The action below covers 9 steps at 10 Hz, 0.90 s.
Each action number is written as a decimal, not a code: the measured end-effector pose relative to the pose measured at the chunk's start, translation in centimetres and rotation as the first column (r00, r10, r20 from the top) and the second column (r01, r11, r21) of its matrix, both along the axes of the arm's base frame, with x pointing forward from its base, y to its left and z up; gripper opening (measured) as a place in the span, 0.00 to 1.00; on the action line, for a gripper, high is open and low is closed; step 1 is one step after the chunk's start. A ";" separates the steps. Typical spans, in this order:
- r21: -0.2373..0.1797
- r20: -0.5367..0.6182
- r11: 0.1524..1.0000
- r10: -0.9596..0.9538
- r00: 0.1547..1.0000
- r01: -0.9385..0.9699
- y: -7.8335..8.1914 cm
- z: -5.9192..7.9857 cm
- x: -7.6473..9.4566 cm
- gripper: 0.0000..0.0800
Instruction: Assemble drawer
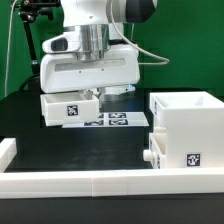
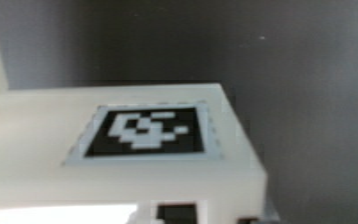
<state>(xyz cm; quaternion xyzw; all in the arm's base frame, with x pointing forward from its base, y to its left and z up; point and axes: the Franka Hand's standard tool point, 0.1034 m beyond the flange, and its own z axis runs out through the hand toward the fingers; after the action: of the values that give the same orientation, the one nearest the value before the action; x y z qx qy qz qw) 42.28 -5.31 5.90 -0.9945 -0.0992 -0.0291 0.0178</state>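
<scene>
A small white drawer part (image 1: 68, 109) with a black marker tag on its side sits left of centre under the arm. My gripper (image 1: 92, 97) is down on the part's end nearer the exterior view's right, and its jaws look shut on the wall there. In the wrist view the part's tagged white face (image 2: 149, 135) fills the frame very close up, and the fingers are barely seen at the frame's edge. A larger open-topped white drawer box (image 1: 185, 128) with a small knob (image 1: 150, 157) and a tag stands at the exterior view's right.
The marker board (image 1: 120, 119) lies flat between the two white parts. A long white rail (image 1: 90, 180) runs along the front edge with a raised end at the exterior view's left. A green wall is behind.
</scene>
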 end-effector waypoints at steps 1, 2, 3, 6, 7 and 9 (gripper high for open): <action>0.000 -0.002 1.000 -0.001 1.000 0.001 0.0 -0.1 -0.1 0.05; -0.004 0.000 0.998 0.057 0.998 -0.057 -0.1 -0.1 -0.1 0.05; -0.009 0.002 0.992 0.129 0.992 -0.129 0.0 -0.1 0.0 0.05; -0.038 0.006 0.896 0.443 0.897 -0.442 0.1 0.6 2.1 0.05; -0.042 0.001 0.857 0.513 0.858 -0.513 0.1 0.8 3.0 0.05; -0.051 -0.009 0.780 0.624 0.782 -0.623 0.0 0.7 3.2 0.05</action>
<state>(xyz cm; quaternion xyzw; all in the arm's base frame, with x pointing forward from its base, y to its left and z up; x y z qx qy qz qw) 45.50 -5.31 6.59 -0.9058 -0.4230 -0.0231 0.0005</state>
